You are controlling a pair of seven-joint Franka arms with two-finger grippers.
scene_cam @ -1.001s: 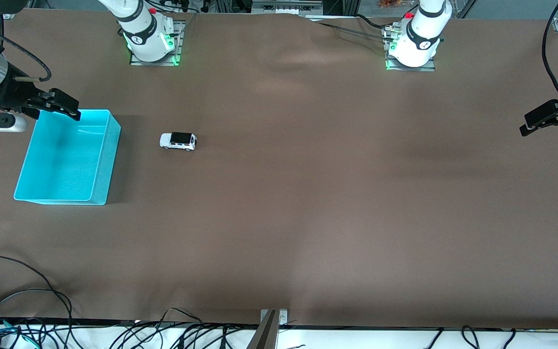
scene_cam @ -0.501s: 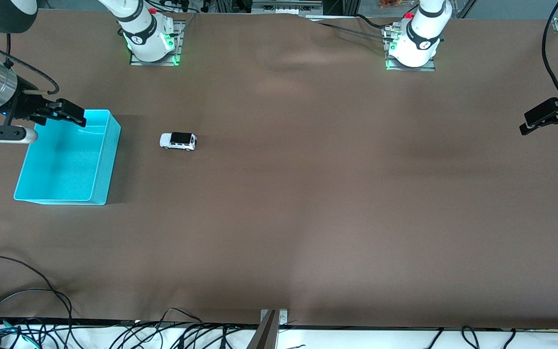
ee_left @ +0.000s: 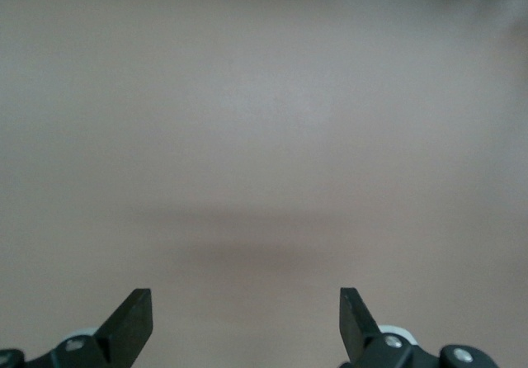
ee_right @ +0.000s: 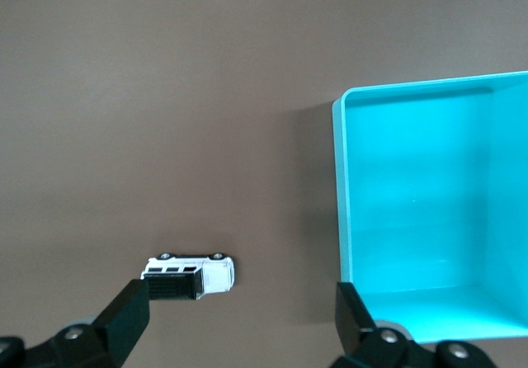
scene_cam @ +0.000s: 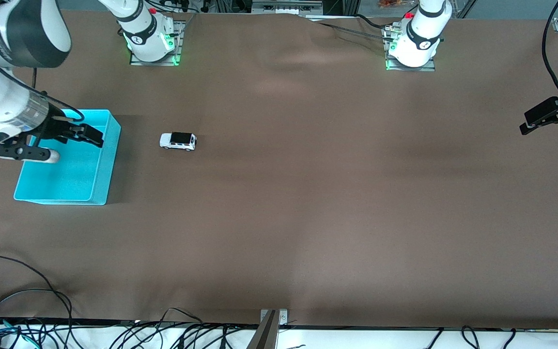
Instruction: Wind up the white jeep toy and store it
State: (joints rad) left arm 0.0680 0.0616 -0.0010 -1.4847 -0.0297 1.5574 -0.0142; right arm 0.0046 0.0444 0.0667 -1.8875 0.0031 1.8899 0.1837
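1. Over the bin [scene_cam: 68, 160], at the right arm's end of the table [scene_cam: 308, 194], hangs the right gripper [scene_cam: 92, 135]; its fingers are spread wide with nothing between them, probably ready for a reach to the jeep [scene_cam: 178, 141].
2. The jeep stands on its wheels on the bare table, just beside the bin and toward the left arm's end from it, side-on to the front camera.
3. At the left arm's end the left gripper [scene_cam: 545, 118] waits above the table, fingers fully apart and empty.
4. The jeep is tiny and boxy: white body, black roof, dark windows, small black wheels. It looks light and easily pinched.
5. The bin is turquoise, open-topped and empty, likely the store.
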